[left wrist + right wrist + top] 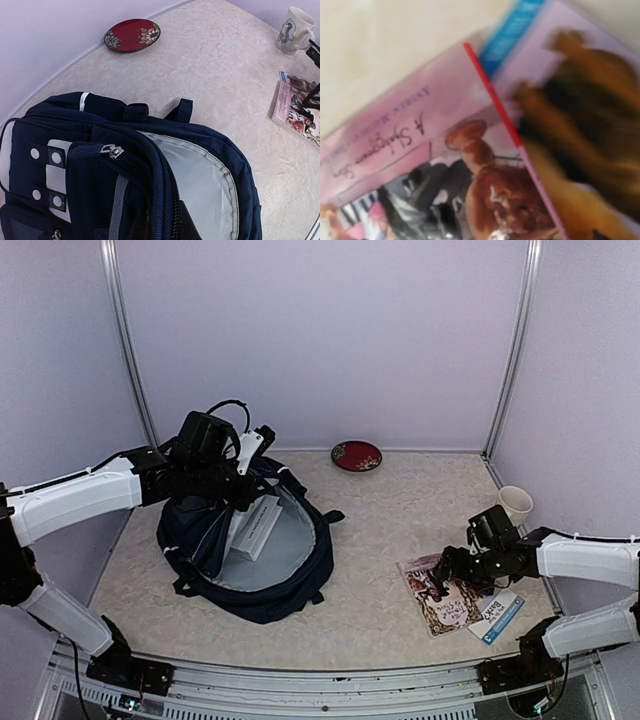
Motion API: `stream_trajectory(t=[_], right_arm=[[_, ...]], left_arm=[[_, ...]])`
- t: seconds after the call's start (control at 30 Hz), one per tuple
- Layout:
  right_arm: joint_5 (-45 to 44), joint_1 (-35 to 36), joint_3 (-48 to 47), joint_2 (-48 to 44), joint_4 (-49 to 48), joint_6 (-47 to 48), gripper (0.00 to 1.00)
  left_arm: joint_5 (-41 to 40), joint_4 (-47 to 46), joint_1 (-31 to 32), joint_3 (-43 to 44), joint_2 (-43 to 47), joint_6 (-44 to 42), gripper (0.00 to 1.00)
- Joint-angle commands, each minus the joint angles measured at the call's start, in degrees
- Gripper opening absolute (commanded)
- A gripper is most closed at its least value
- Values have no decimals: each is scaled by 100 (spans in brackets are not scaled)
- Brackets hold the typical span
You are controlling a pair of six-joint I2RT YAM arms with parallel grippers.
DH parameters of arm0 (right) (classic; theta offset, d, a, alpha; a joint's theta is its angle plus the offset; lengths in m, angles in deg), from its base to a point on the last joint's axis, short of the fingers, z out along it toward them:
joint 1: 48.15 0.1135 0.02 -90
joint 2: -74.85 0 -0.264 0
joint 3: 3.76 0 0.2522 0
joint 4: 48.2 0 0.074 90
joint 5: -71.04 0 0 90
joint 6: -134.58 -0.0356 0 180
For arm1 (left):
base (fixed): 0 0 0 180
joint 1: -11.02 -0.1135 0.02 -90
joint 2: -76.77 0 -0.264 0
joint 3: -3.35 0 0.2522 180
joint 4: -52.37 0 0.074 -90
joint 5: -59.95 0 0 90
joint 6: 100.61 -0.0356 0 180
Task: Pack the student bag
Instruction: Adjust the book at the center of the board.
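Observation:
The student bag (285,590), navy with a light grey lining, lies open at the left of the table with a white book (256,527) inside. My left gripper (218,490) is shut on the upper edge of the bag's opening and holds it up. Its fingertips show at the bottom edge of the left wrist view, which looks down past the bag's zipper (112,150) into the lining. My right gripper (439,585) is open, low over a pink illustrated book (450,605) at the right. That pink book (420,150) covers the lower left of the blurred right wrist view, where no fingers show.
A blue-edged book (498,618) lies partly under the pink one. A white mug (515,503) stands at the right wall. A red flowered plate (357,455) sits at the back wall. The bag's black straps (185,585) trail at its front left.

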Motion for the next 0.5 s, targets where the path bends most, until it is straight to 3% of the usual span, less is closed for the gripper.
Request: stream_trajectory(t=[0.0,0.17,0.47], right_arm=[[1477,-45,35,351,-494,300,87],[2845,112,-55,744,-1132,501,65],[3326,1057,-103,955,-1428,76,62]], left_arm=[[127,-430,69,101,80,-11,0],[120,-427,69,100,107,-31,0],[138,-390,69,113,70,-35,0]])
